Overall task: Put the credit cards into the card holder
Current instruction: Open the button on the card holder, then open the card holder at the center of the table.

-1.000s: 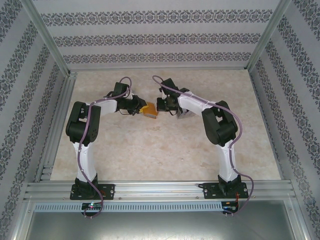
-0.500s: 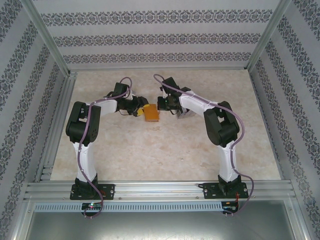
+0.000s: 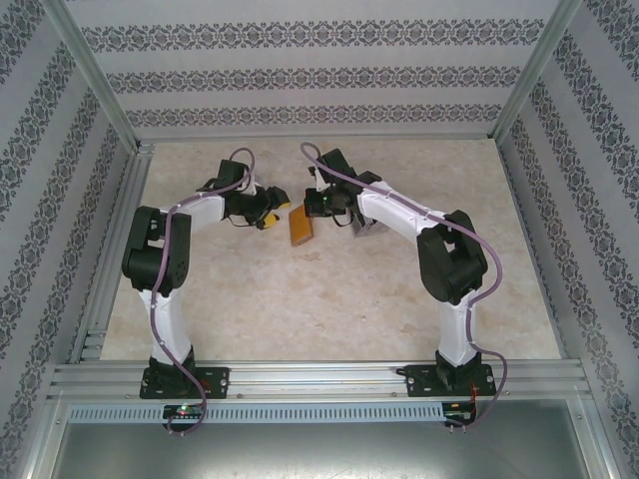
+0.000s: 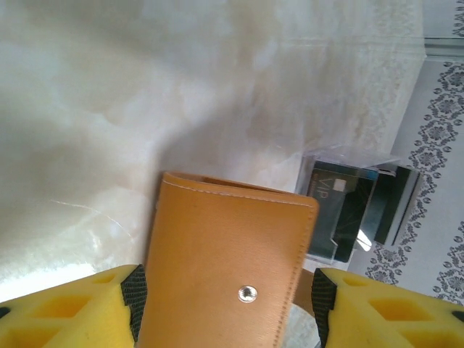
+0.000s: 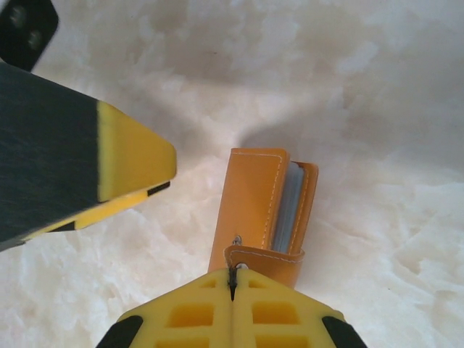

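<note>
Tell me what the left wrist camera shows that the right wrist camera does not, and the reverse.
Left wrist view: the card holder's flat face with its snap dot, between the open left gripper's fingers, and a clear stand of dark cards beyond it. Right wrist view: the holder's open side with pale credit cards tucked inside, its strap, and the shut right gripper. Both: the orange-tan holder above the pale marbled table.

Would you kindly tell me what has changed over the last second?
The left gripper opened, letting go of the card holder, and drew back a little to its own side; the card holder was left hanging from the right gripper. The right gripper stayed shut at the card holder's strap.
</note>
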You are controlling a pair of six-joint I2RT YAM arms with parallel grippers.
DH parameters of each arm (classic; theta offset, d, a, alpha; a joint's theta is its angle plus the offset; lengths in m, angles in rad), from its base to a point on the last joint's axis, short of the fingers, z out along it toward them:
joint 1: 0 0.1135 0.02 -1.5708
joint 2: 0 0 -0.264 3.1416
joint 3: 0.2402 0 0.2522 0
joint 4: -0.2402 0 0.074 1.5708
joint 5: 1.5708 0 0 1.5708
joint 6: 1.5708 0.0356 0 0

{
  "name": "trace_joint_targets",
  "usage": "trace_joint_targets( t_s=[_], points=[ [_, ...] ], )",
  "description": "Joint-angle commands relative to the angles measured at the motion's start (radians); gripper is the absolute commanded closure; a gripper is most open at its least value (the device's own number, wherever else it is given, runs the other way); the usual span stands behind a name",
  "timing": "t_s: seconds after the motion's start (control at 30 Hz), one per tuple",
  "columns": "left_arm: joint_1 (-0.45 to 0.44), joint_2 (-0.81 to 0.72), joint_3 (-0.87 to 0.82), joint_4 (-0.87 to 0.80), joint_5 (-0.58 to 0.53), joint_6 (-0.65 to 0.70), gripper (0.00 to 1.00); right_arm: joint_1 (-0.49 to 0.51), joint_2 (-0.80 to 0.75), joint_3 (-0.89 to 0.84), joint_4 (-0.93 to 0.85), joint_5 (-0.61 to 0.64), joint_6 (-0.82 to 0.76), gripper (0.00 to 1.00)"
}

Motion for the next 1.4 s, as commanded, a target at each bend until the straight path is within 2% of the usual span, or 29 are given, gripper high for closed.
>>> trace_joint_targets(
  t_s=[0.0, 0.43, 0.73, 1.0, 1.2, 1.37],
  points=[
    [0.029, -0.075, -0.027, -0.041, -0.026, 0.042, 0.36, 0.015, -0.058, 0.01, 0.013, -0.024, 0.015, 1.0],
    [0.038, -0.194, -0.143, 0.047, -0.01, 0.023, 0.36, 0.014, -0.073, -0.001, 0.039, -0.079, 0.033, 1.0],
    [0.017, -0.155, -0.159, 0.128, 0.014, -0.038, 0.38, 0.007, -0.065, 0.009, 0.042, -0.097, 0.035, 1.0],
    [-0.021, -0.089, -0.085, 0.101, 0.022, -0.029, 0.38, 0.006, -0.072, -0.001, 0.05, -0.11, 0.046, 1.0],
    [-0.021, -0.067, -0.088, 0.072, 0.004, -0.007, 0.44, 0.003, -0.082, -0.013, 0.051, -0.109, 0.047, 1.0],
    [-0.02, -0.054, -0.108, 0.093, 0.002, -0.017, 0.6, -0.004, -0.097, -0.04, 0.056, -0.103, 0.047, 1.0]
  ],
)
